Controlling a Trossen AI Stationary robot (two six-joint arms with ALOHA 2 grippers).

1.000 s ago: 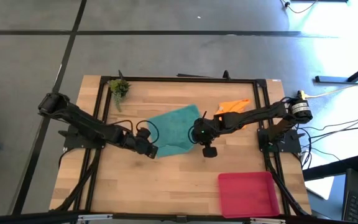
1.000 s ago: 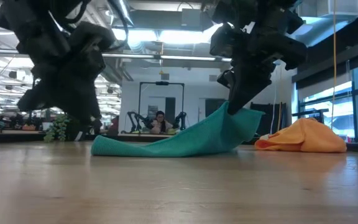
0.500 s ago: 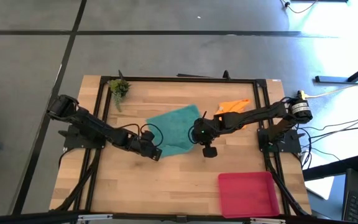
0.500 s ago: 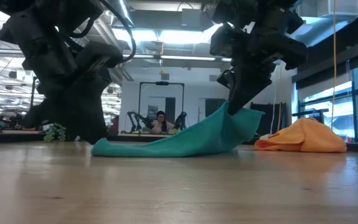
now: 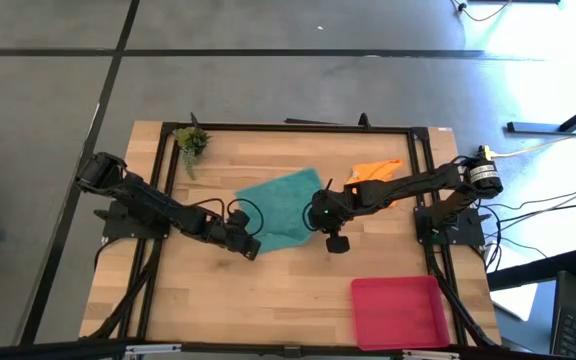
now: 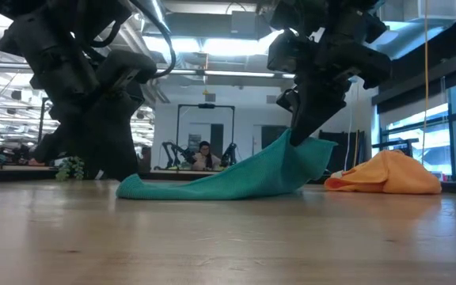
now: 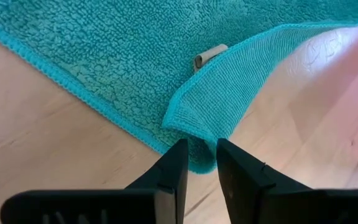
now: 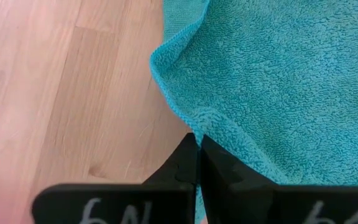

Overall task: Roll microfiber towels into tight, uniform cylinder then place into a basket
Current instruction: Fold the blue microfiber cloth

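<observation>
The teal towel lies spread near the table's middle, its near left corner folded over with a small beige tag beside it. My left gripper is down at that corner, open, one finger on either side of the fold's tip. My right gripper is shut on the towel's right edge, which is raised off the table. The orange towel lies bunched at the far right. The red basket stands at the near right. My left gripper stands with its fingers astride the folded corner's tip; whether they touch the cloth I cannot tell. My right gripper pinches the towel's hemmed right edge between its two shut fingers, coming steeply from above. That edge is lifted; the cloth slopes slack to its left end on the table.
A small green plant sprig sits at the far left corner. A black frame runs round the tabletop. Bare wood lies along the near edge left of the basket. A person shows far off in the room behind.
My left gripper has come down to the table and a little toward the right, onto the teal towel's near left corner, then kept still. Its finger gap looks unchanged. The towel's right edge has stayed raised.
</observation>
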